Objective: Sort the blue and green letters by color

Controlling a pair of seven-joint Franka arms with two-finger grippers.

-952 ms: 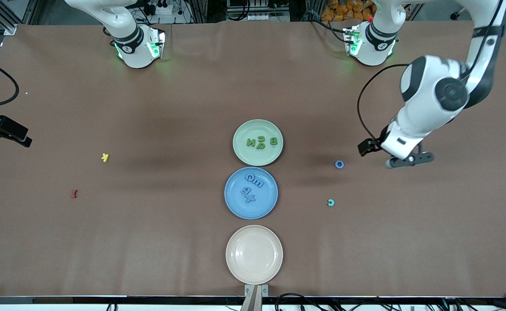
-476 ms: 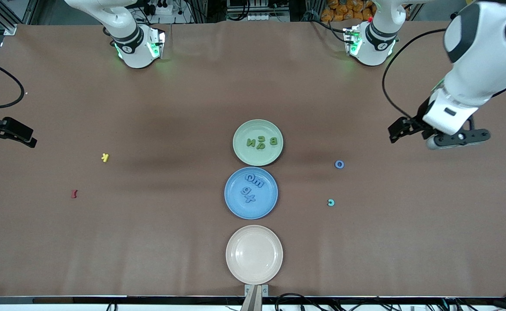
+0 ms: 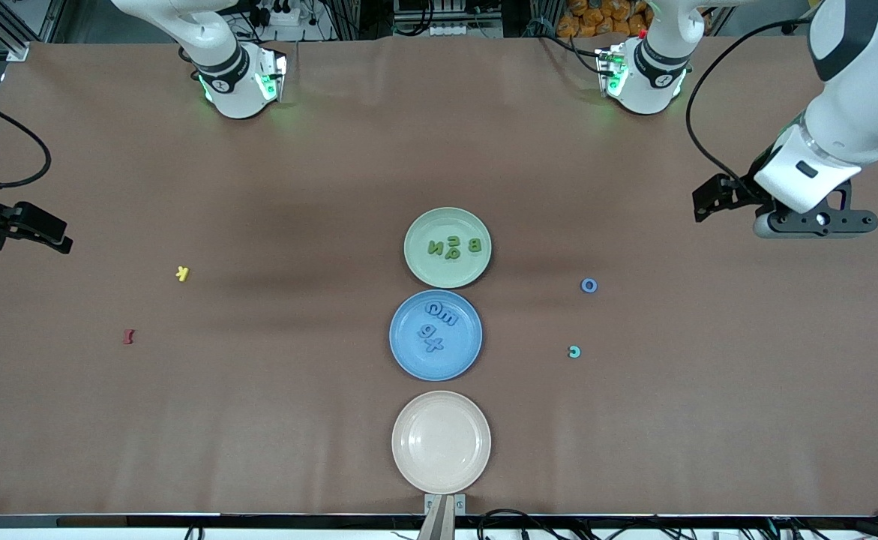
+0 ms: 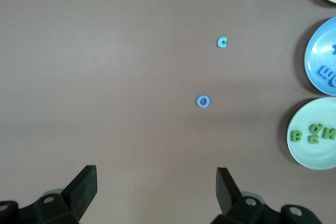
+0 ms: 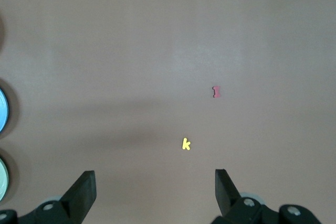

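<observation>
4 green letters (image 3: 455,246) on green plate (image 3: 422,264), 4 blue letters (image 3: 435,327) on blue plate (image 3: 409,358); blue O (image 3: 589,285) and teal C (image 3: 574,352) loose on worktop (image 3: 319,420); left gripper (image 4: 156,196) and right gripper (image 5: 155,193) raised over the worktop, fingers wide apart, empty.

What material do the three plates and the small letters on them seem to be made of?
The green plate, blue plate and cream plate look like smooth moulded plastic or melamine: even colour, soft sheen on the rims. Ceramic cannot be excluded. The green letters and blue letters look like matte foam or plastic: chunky, flat and without glare.
</observation>
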